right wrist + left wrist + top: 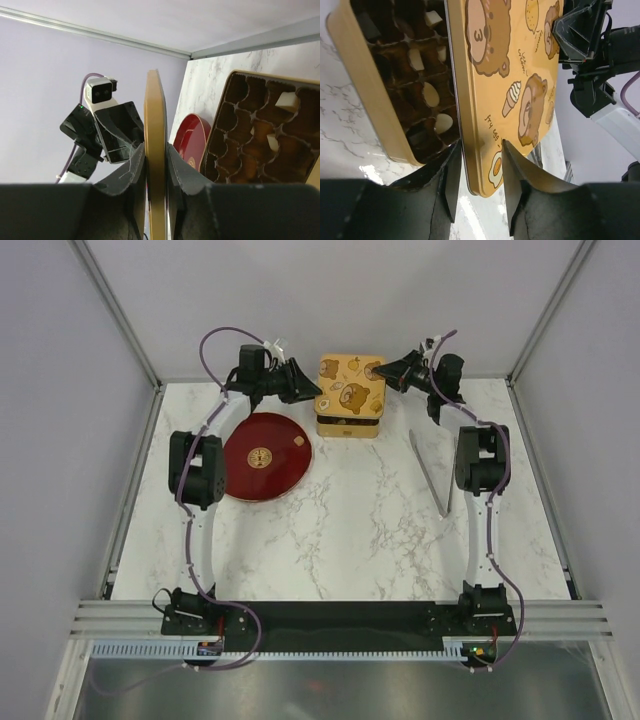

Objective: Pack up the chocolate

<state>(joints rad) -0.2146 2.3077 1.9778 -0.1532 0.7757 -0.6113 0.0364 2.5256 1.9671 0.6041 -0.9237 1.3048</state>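
Note:
The square gold tin lid (350, 385) with bear pictures hangs just above the open tin base (348, 426), held from the right side only. My left gripper (308, 392) (480, 145) is opening at the lid's (510, 75) left edge. On the opposite edge of the lid (155, 150) my right gripper (385, 370) (156, 147) is shut tight. Chocolate pieces, cream (431, 95) (286, 101) and dark, sit in the brown compartments of the base (360, 75) (235, 80). One small light piece of chocolate (297, 441) lies on the red dish (262, 455) (192, 137).
Metal tongs (430, 472) lie on the marble table (370, 530) to the right of the tin, near the right arm. The red dish sits left of the tin, close to the left arm's elbow. Walls enclose the table on three sides.

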